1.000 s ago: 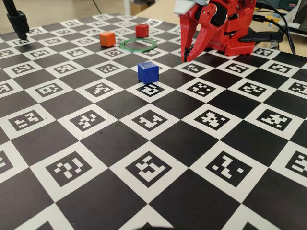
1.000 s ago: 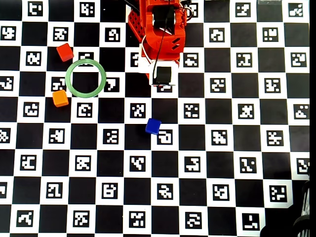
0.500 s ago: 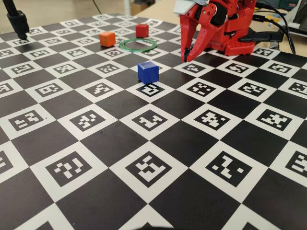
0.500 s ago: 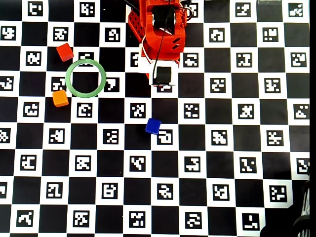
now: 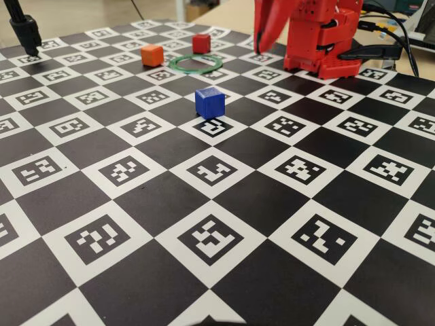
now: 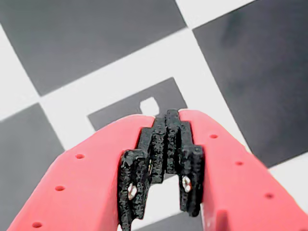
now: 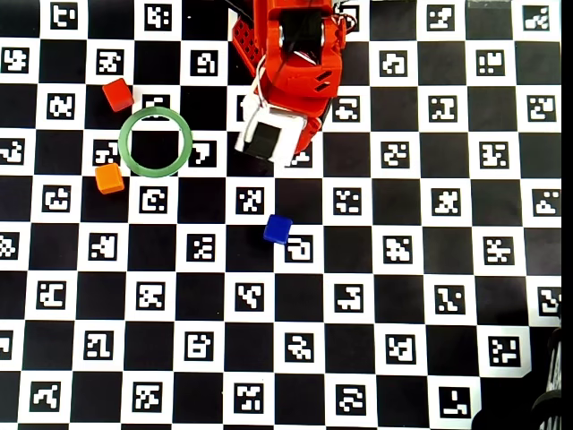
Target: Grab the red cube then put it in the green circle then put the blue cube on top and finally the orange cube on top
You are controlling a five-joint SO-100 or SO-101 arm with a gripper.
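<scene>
The red cube [image 7: 117, 94] sits on the checkered surface [image 7: 358, 296] just outside the green circle [image 7: 156, 141], at its far-left edge in the overhead view, with the ring's centre bare. The orange cube [image 7: 110, 178] lies just beside the ring's near-left edge. The blue cube [image 7: 277, 229] stands well apart to the right, nearer the middle of the surface. The red arm [image 7: 291, 76] reaches from the far edge. In the wrist view the tool [image 6: 166, 122] has its jaws pressed together, gripping nothing, above a white square.
</scene>
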